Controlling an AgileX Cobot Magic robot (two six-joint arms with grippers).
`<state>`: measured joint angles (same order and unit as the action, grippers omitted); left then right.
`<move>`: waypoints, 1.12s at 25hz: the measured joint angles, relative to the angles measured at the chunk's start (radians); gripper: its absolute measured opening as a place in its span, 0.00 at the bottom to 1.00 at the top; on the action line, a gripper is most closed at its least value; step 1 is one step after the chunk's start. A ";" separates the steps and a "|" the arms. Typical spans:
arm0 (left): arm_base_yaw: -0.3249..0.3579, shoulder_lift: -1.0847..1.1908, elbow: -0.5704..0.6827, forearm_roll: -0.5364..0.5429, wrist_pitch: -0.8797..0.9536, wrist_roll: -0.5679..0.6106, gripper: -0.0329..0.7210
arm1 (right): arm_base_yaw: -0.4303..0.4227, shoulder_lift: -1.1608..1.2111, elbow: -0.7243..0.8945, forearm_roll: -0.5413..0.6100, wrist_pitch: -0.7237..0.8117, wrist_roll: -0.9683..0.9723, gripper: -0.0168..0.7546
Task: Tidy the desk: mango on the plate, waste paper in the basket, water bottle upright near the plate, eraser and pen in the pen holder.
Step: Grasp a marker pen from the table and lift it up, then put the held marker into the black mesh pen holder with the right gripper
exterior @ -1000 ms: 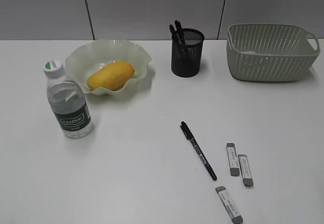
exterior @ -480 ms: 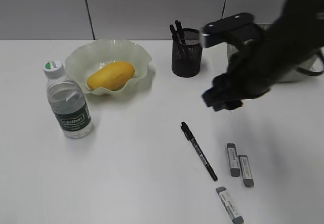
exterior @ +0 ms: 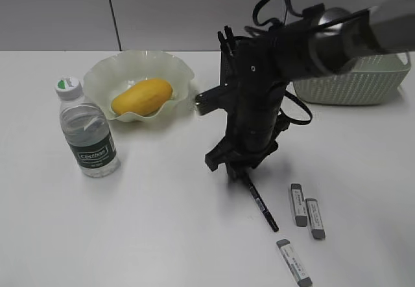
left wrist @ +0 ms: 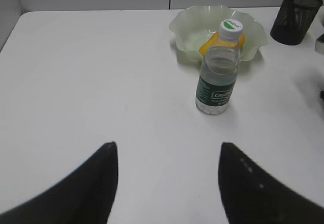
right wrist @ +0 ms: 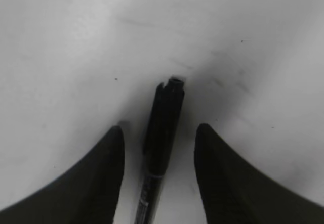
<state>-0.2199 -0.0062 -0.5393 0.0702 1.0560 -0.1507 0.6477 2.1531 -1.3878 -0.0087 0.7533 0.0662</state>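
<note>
Right wrist view: right gripper (right wrist: 159, 171) jaws spread, straddling the slim black plastic pen (right wrist: 161, 133) lying on the white table (right wrist: 61, 47), cap toward 12 o'clock; pen-pickup step, likely needing closure next.

mango (exterior: 142, 97) lain in plate (exterior: 104, 73); water bottle (exterior: 87, 131) stood upright beside it; black pen (exterior: 260, 203) and three erasers (exterior: 298, 204) left flat on desk (exterior: 162, 222); pen holder (left wrist: 296, 16) and basket (exterior: 363, 80) placed behind.

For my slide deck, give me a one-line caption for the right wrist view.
Right gripper open, its fingers straddling the capped end of the black pen lying on the white desk.
</note>
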 joint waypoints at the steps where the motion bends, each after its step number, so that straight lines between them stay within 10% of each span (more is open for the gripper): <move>1: 0.000 0.000 0.000 0.000 0.000 0.000 0.66 | 0.000 0.013 -0.001 0.000 0.000 0.000 0.50; 4: 0.000 0.000 0.000 -0.001 0.000 0.000 0.66 | 0.000 0.028 -0.011 0.009 -0.001 0.001 0.47; 7: 0.000 0.000 0.000 -0.001 0.000 0.000 0.66 | 0.000 0.028 -0.015 0.009 -0.007 0.003 0.19; 12: 0.000 0.000 0.000 -0.001 0.000 0.000 0.63 | 0.000 -0.083 -0.001 -0.002 -0.124 0.030 0.19; 23: 0.000 0.000 0.000 -0.001 0.000 0.000 0.61 | -0.196 -0.293 0.212 -0.105 -1.438 -0.012 0.19; 28: 0.000 0.000 0.000 -0.001 0.000 0.000 0.61 | -0.259 -0.099 0.102 -0.029 -1.539 -0.016 0.19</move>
<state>-0.2199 -0.0062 -0.5393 0.0694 1.0560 -0.1507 0.3890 2.0543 -1.2855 -0.0381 -0.7856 0.0506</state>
